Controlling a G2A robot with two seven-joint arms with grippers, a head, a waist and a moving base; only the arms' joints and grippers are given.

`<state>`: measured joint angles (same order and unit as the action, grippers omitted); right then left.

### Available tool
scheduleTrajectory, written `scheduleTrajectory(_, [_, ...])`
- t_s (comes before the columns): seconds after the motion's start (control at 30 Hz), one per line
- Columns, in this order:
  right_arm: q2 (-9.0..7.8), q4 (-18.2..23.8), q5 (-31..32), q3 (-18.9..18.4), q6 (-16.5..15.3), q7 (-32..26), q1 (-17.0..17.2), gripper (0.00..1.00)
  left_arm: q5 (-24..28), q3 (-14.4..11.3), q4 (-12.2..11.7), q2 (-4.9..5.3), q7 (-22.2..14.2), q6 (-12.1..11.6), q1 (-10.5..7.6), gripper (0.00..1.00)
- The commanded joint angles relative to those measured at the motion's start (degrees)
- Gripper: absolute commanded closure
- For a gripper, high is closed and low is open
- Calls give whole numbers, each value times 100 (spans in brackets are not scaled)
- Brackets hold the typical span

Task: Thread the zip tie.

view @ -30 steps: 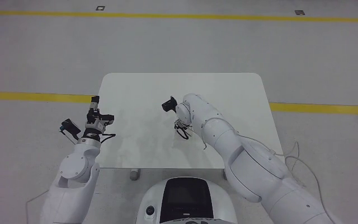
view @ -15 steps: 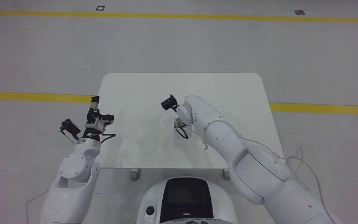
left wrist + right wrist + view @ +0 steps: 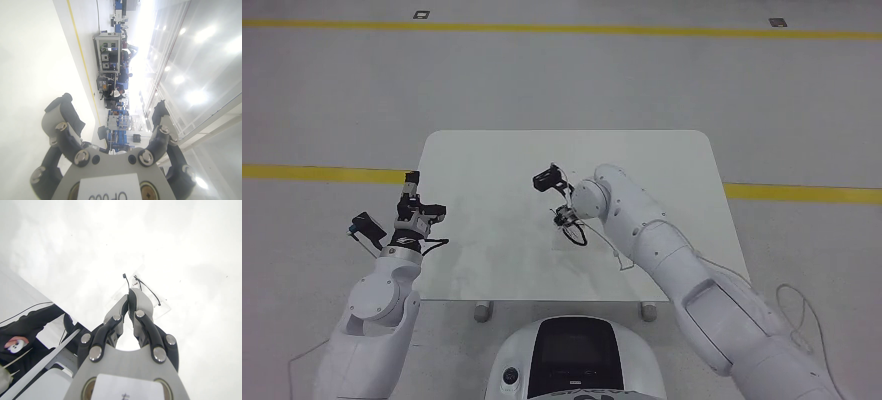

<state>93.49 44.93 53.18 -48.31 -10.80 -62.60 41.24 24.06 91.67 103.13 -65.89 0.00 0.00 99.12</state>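
On my top feed the right hand [image 3: 563,214] hangs over the middle of the white worktop [image 3: 662,170], a little towards the robot's side of it. From that arm's wrist camera I can see its two fingers [image 3: 121,306] pressed together, pinching a thin black zip tie [image 3: 127,281]. A short length of the strap stands out past the fingertips and ends in the small square head. Just beyond the hand, a clear sheet [image 3: 164,310] lies flat on the worktop, and a second zip tie [image 3: 151,291] lies on it in a gentle curve. That one is apart from the pinched tie, though how near the two come behind the fingertips I cannot tell. The left hand [image 3: 422,197] sits well away from all this, at the left edge of the worktop. Its own camera shows the dark-padded fingers [image 3: 62,113] spread wide with nothing between them, pointing out across the floor towards the far room.
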Motion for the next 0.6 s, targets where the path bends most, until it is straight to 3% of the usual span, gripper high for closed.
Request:
scheduleTrajectory(0.0, [-144,469,-109,-294,-76,-200,234,100,0,0,0,0,0,0,0,0])
scheduleTrajectory(0.07, [-220,715,-216,-484,-70,-280,372,100,0,0,0,0,0,0,0,0])
scheduleTrajectory(0.37, [-224,725,-227,-479,-73,-186,431,100,0,0,0,0,0,0,0,0])
scheduleTrajectory(0.57, [-291,856,-1237,-883,-319,-231,575,100,0,0,0,0,0,0,0,0])
